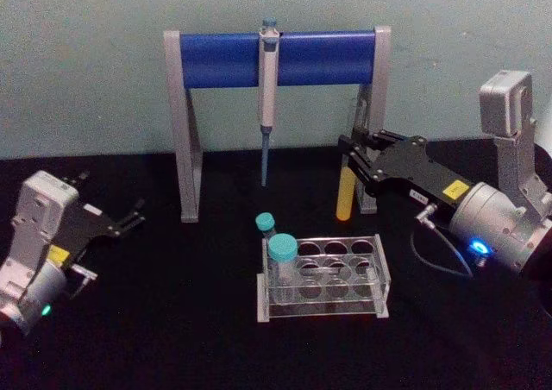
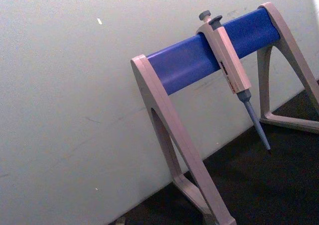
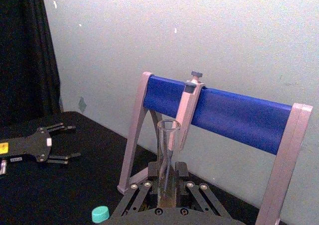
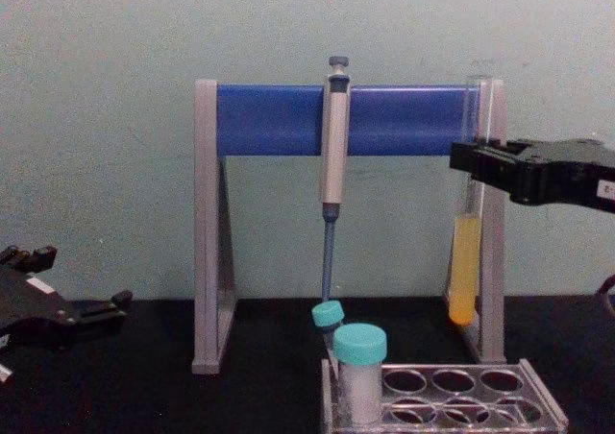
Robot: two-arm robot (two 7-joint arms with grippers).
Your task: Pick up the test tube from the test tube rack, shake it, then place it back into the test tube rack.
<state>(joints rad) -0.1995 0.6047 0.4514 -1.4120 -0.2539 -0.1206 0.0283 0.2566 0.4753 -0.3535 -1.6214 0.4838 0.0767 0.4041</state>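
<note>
The right pincer (image 1: 352,153) reaches in from the right side of the desk (image 1: 172,338) and is clamped on the test tube (image 1: 345,196). It grips the glass above the middle, so in the chest view the open mouth stands above the black fingers and the longer lower part hangs beneath them. The tube is upright or very nearly so, with yellow-orange liquid filling its lower portion. It is out of the test tube rack (image 1: 321,311) and held behind the rack's right rear corner, in line with the right leg of the pipette stand (image 1: 224,59). In the right wrist view the clear tube (image 3: 168,145) rises straight from between the closed fingers, with the stand's blue bar behind it.

The rack sits low on the black desk in front of the stand. Two short teal-capped vials occupy its left end — a larger vial (image 1: 282,265) at the front and a smaller vial (image 1: 266,226) behind it. The other holes in its top plate look unfilled. A grey pipette (image 1: 267,88) hangs from the middle of the blue bar, with its tip pointing down.

The left pincer (image 1: 134,213) rests low at the left side of the desk, well apart from the rack. Its fingers are spread and hold nothing — the right wrist view shows the same splayed fingers far off on the dark surface.
</note>
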